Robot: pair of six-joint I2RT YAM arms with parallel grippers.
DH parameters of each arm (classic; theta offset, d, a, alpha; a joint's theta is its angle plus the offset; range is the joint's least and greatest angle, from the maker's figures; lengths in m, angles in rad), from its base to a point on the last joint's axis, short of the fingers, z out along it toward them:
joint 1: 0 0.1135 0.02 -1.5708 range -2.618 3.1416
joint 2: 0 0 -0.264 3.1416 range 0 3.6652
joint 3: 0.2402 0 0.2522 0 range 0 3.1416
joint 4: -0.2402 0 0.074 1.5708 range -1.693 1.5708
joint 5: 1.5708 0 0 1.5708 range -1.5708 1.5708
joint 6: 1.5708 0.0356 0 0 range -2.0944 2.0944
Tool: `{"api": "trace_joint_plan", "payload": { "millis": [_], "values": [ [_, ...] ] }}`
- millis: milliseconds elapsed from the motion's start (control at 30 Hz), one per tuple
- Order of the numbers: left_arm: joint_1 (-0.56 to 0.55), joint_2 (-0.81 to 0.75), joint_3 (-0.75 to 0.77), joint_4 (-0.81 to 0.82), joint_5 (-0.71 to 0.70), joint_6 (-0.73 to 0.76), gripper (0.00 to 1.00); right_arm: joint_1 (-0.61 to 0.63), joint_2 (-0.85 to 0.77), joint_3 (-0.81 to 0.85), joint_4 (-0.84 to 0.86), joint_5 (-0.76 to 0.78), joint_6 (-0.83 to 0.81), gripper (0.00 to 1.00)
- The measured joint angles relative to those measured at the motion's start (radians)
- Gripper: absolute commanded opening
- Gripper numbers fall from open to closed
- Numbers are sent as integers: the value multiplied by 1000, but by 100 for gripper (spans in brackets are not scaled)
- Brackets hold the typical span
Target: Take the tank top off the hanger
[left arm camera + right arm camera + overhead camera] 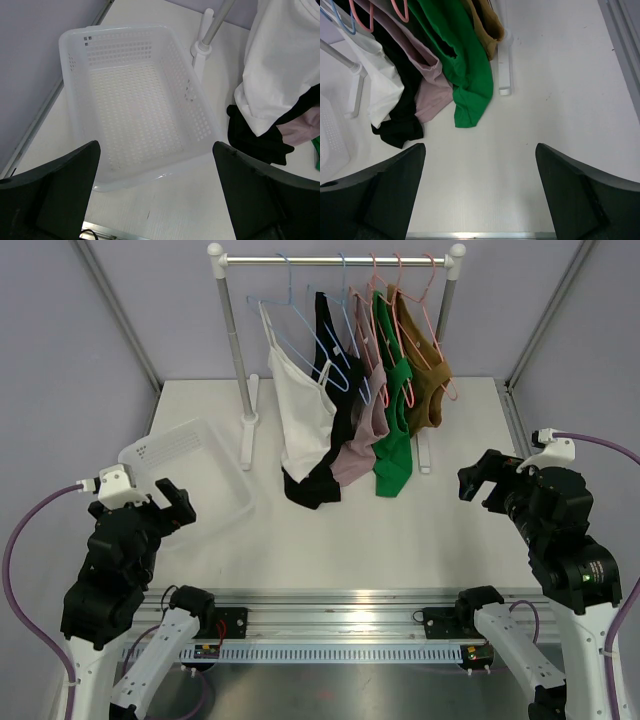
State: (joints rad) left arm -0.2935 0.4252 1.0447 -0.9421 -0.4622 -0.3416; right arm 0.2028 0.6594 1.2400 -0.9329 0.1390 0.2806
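White tabletop (pixel 400 540), lilac walls (pixel 60 340) around; left tool (pixel 155 146) and right tool (pixel 480 146) gape empty.

The left arm (pixel 108 565) is standing folded over its base, and the left gripper (pixel 172 502) is hovering with its jaws spread wide. The right arm (pixel 562 545) is mirroring that pose, and the right gripper (pixel 482 478) is likewise gaping, gripping nothing.
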Motion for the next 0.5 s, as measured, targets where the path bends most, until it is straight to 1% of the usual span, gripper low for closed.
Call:
{"api": "trace_joint_plan", "payload": {
  "millis": [133, 233, 367, 500],
  "values": [
    [0, 0, 0, -1, -18, -8, 99, 0, 0, -1, 10, -13, 9, 99],
    [0, 1, 0, -7, -48, -23, 99, 0, -8, -17, 72, -82, 24, 100],
    [0, 2, 0, -8, -66, -35, 99, 0, 23, -19, 169, -232, 60, 99],
    [0, 1, -13, 8, -66, -37, 99, 0, 184, 45, 286, -429, 105, 99]
  ]
}}
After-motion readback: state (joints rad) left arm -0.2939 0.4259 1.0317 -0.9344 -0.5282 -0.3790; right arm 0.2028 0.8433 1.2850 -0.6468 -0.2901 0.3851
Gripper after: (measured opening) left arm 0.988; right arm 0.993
